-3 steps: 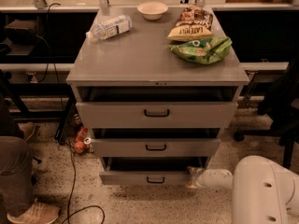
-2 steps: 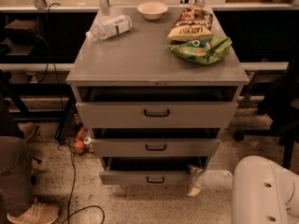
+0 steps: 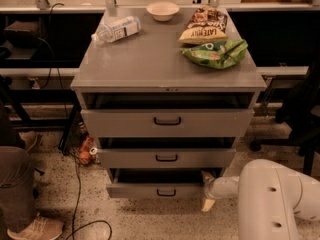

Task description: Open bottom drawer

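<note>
One claw (image 3: 206, 190), open, sits at the bottom drawer's (image 3: 135, 190) right end; its handle (image 3: 166, 192) lies leftward.

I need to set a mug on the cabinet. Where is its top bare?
The front of the cabinet top is bare, from the front edge back to the bottle, bowl and chip bags. The back right is crowded. The gripper sits low, at the right end of the bottom drawer.
</note>
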{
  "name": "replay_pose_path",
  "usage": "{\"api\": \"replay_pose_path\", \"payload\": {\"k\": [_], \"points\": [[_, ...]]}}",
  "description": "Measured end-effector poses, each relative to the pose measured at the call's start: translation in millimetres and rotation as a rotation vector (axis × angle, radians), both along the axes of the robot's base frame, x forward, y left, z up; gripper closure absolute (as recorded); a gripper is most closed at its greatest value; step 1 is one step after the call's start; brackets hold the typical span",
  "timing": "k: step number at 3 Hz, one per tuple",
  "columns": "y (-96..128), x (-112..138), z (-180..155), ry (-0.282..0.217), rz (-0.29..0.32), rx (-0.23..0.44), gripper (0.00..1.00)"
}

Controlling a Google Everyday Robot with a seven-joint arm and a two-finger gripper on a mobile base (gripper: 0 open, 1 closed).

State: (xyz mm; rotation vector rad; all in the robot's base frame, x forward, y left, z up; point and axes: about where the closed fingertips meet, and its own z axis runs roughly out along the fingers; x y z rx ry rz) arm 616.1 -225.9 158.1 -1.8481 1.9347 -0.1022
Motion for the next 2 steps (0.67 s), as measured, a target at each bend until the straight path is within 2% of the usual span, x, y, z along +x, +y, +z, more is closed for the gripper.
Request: {"api": "replay_pose_path", "payload": {"k": [2], "points": [[0.7, -0.1, -2.8, 0.083, 0.01, -0.036, 0.0]]}}
